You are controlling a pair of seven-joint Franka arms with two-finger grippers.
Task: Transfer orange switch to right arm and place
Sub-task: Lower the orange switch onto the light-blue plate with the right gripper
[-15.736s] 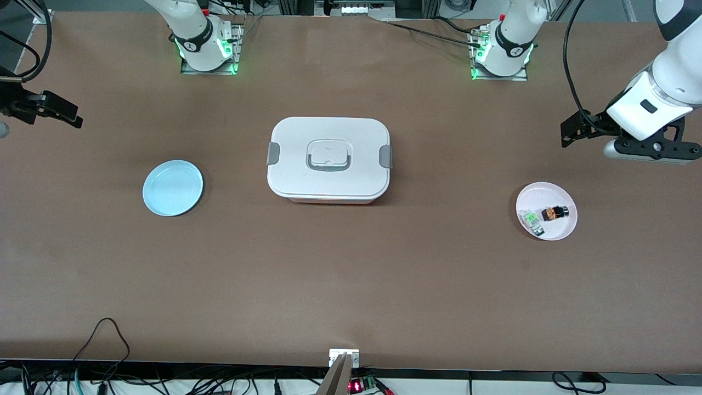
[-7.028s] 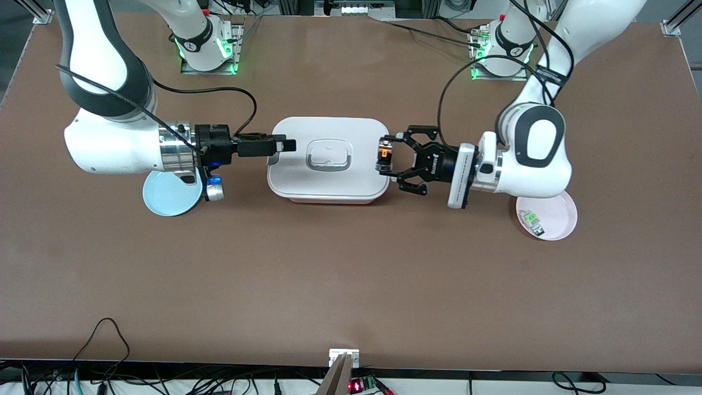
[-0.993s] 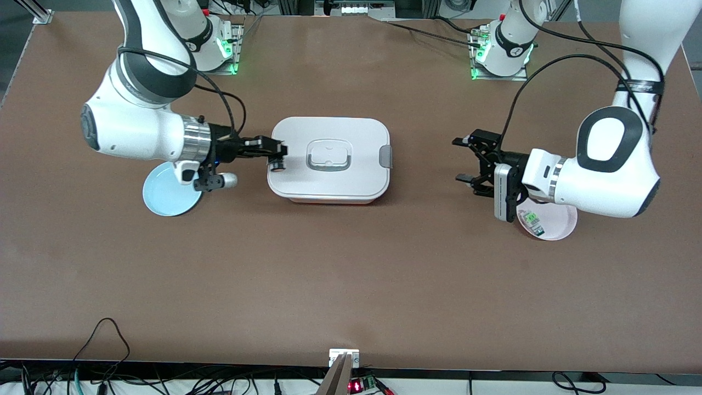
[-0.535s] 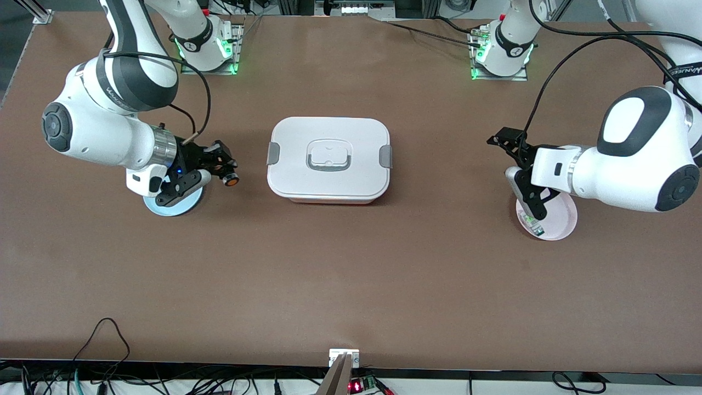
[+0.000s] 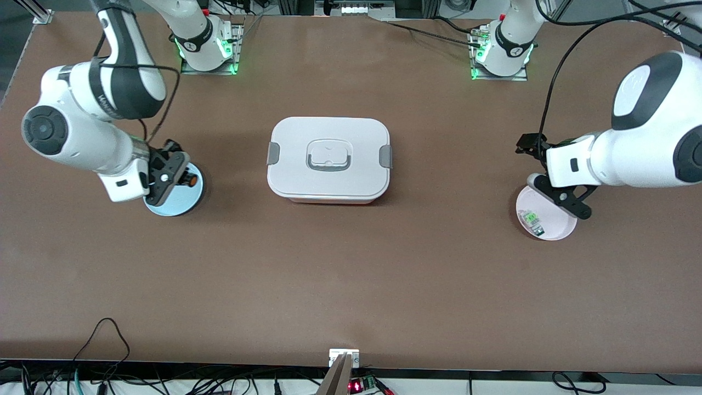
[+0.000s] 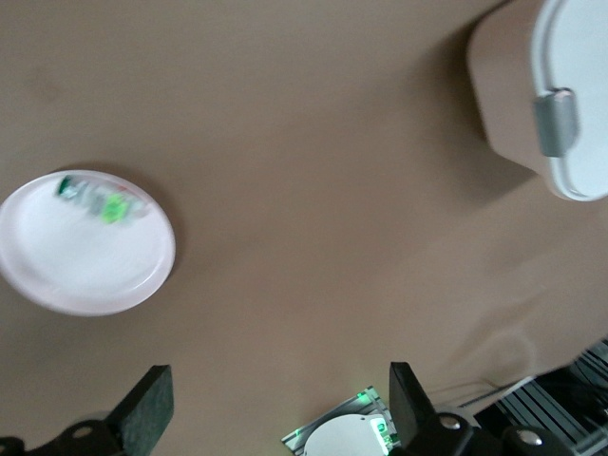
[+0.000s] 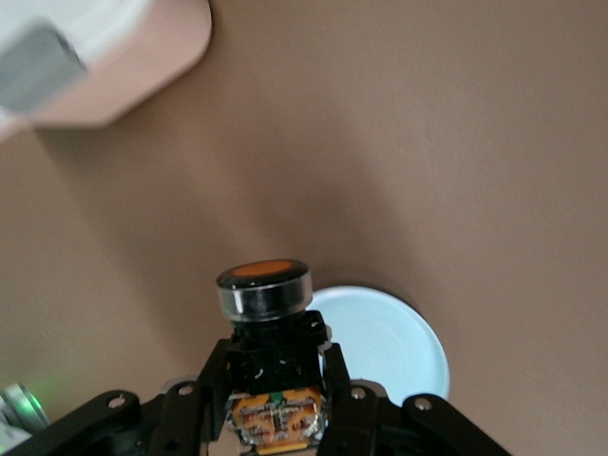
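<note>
- Orange-capped and black-bodied, the small orange switch (image 7: 269,366) sits pinched in the right pincer (image 5: 178,174), which hangs over the round pale-blue plate (image 5: 184,202) at the right arm's end of the brown desk (image 5: 351,274).
- The right wrist view shows the grip taken low on the switch's body, with the silver collar and orange button face sticking well out past the fingertips (image 7: 214,366). My judgement is that such a grip leaves little margin: a tilt or a bump on the way down could twist the part between the pads.
- The switch looks round at its cap, so if it is let go from above the plate instead of on it, it may roll or bounce off the shallow rim onto the desk.
- The pincer seems to be over the plate's edge rather than its middle in the front view, which raises that risk.
- The right pincer is pressed together on the switch.
- The left pincer (image 6: 275,413) is spread wide and holds nothing. It is drawing back over the round pink plate (image 5: 559,227) at the left arm's end, where a small green-and-clear part (image 5: 532,219) lies.
- The white lidded box (image 5: 329,159) stands between the plates, apart from both arms.
</note>
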